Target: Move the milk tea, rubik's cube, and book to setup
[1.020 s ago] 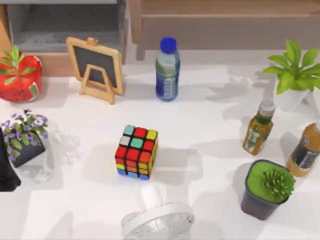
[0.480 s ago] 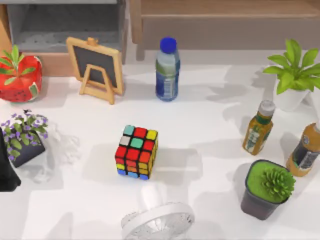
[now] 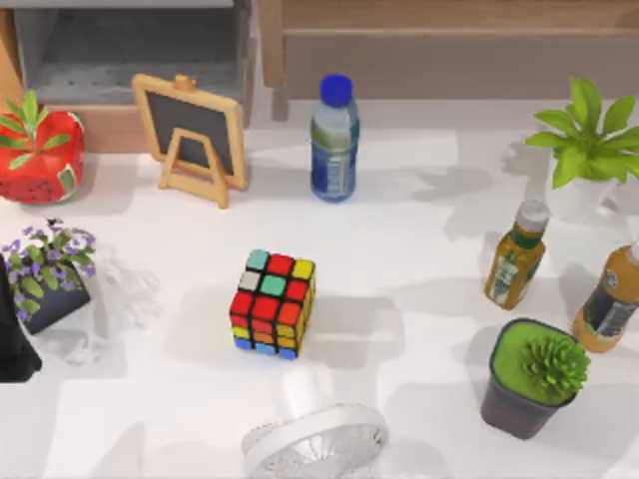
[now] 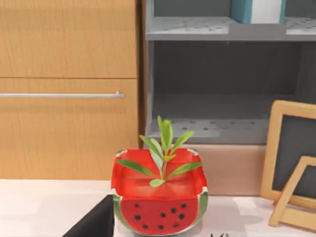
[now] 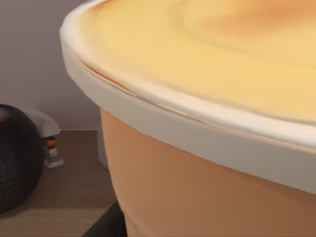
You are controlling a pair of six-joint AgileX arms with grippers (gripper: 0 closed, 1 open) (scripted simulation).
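The rubik's cube [image 3: 273,303] sits flat near the middle of the white table [image 3: 419,249], a bit toward the front edge. A white fan [image 3: 315,439] is just in front of it. I cannot tell how either hand is set.

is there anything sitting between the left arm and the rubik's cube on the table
Mostly clear. The left arm shows dark at the table's left edge, and the purple flower pot stands right beside it, just off the line to the rubik's cube. The white table between pot and cube is bare.
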